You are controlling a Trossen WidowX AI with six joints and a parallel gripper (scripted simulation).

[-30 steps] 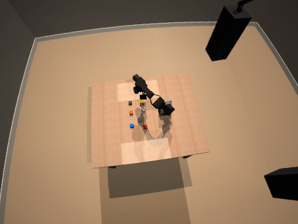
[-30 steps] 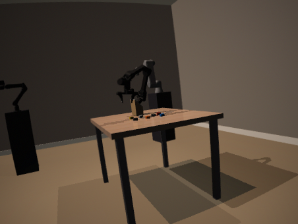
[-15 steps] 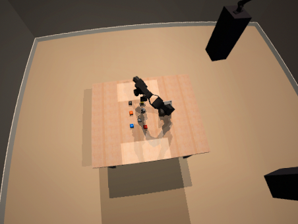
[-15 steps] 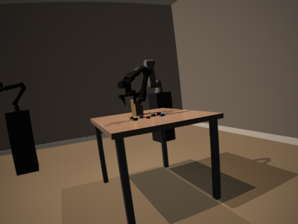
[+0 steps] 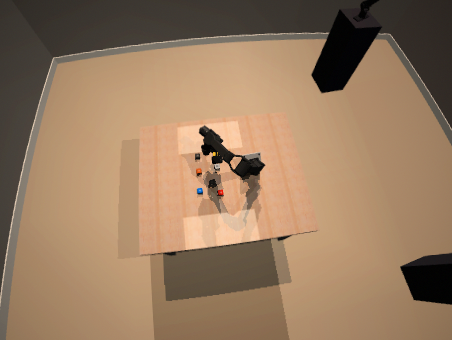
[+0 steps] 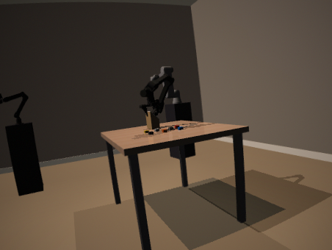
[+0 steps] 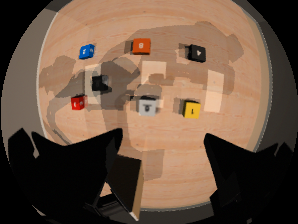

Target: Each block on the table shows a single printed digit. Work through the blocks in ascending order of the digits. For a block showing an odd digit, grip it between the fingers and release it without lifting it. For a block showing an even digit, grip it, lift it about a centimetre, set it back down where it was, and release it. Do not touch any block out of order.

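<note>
My gripper (image 5: pixel 211 154) (image 6: pixel 150 110) (image 7: pixel 165 136) is open and empty, above the table near the yellow block. The yellow block (image 7: pixel 192 109) seems to show 1, the black block (image 7: pixel 196 53) 4 and the orange block (image 7: pixel 141 46) (image 5: pixel 199 171) 8. The white block (image 7: pixel 147 107) (image 5: pixel 217 167), red block (image 7: pixel 77 102) (image 5: pixel 220 192) and blue block (image 7: pixel 86 51) (image 5: pixel 200 191) have digits I cannot read surely. A dark-looking block (image 7: pixel 99 83) lies in shadow, its digit unreadable. All blocks rest on the table; in the top view the arm partly hides the yellow one.
A tan upright slab (image 6: pixel 152 120) stands on the table (image 5: pixel 160 210) (image 6: pixel 209 134) close to the arm; its side shows at the lower left of the wrist view. The arm's shadow crosses the blocks. Black pedestals (image 5: pixel 345 50) (image 6: pixel 25 158) stand away from the table.
</note>
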